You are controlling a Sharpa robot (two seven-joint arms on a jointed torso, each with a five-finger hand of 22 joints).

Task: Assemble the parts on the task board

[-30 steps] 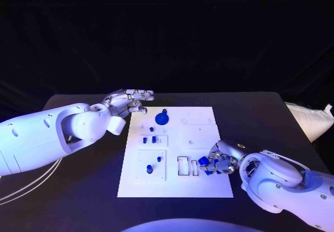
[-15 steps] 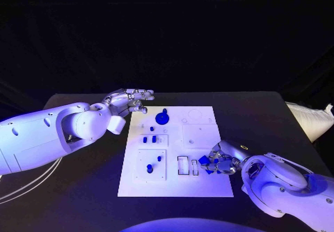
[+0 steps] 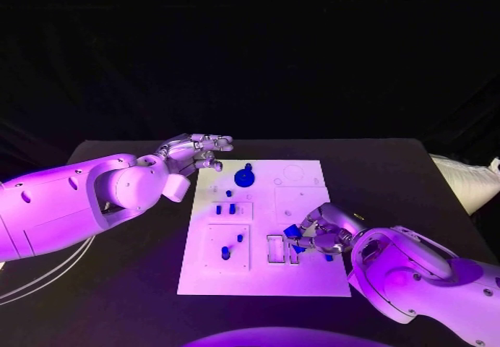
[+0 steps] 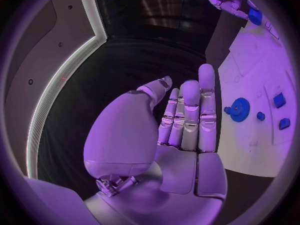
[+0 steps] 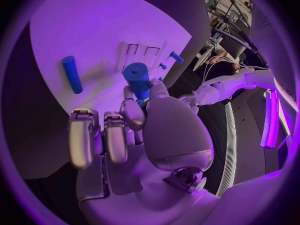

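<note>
Black table (image 3: 136,289), white task board (image 3: 302,278): I saw right hand (image 3: 318,235) carry blue peg (image 5: 137,79) left toward slots (image 3: 281,248) (insertion next); left hand (image 3: 198,152) idle, open, holding nothing.

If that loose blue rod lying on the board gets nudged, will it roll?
Probably. The blue rod looks round and smooth and lies flat on the task board, so a sideways nudge would likely roll it. It looks stiff and light, likely plastic.

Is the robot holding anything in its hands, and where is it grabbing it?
The right hand pinches a blue cylinder by one end, over the task board. The left hand holds nothing.
</note>
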